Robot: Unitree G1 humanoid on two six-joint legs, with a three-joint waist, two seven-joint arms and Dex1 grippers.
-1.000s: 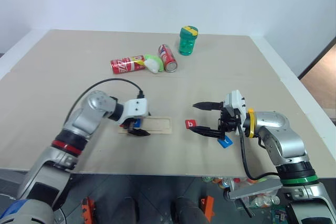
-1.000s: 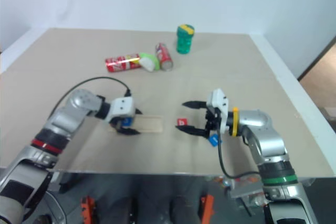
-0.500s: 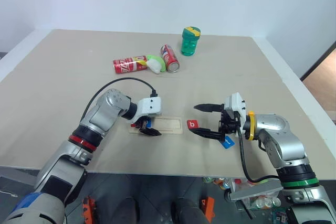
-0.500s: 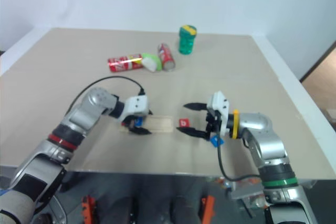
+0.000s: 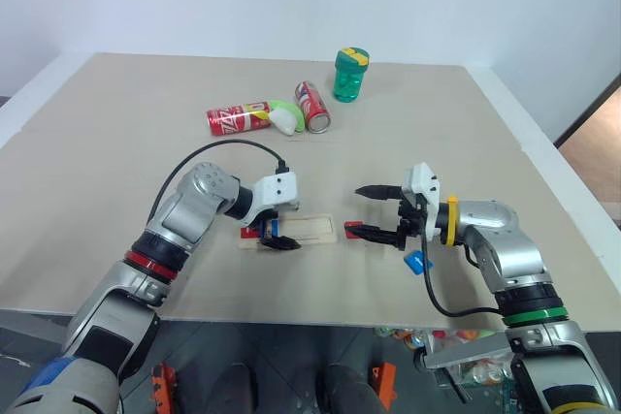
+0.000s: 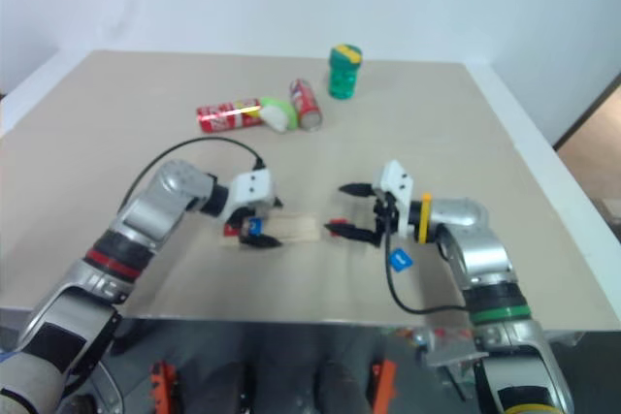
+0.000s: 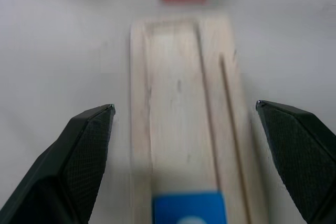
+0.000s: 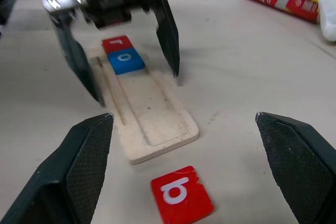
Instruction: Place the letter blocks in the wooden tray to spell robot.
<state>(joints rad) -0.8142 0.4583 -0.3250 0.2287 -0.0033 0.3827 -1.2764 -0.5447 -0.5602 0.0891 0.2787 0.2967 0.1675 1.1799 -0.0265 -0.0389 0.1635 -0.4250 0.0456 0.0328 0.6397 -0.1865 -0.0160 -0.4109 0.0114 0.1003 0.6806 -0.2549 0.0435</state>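
Across the worktop [image 5: 116, 133], we take the wooden tray [image 8: 152, 116] as our landmark; it lies near the front edge between our two arms. Well beyond the tray, toward the far side, sit two red soda cans [image 5: 238, 119] on their sides and a green jar [image 5: 349, 75], none of them part of the job.

Over the tray's left end hangs our left pincer [image 5: 274, 236]. A second ago it was already open around the blue o tile; its fingers [image 7: 84, 145] still stand spread and released either side of the strip, empty, and the blue o tile [image 8: 125, 60] rests in the groove beside the red r tile [image 8: 116, 43]. So we judge two letters placed, three to go.

Just off the tray's right end, our right pincer [image 5: 376, 212] has edged closer, wide apart and grasping nothing, straddling the red b tile [image 8: 181, 194] on the worktop. Another blue tile [image 5: 417, 262] lies further right of the tray.
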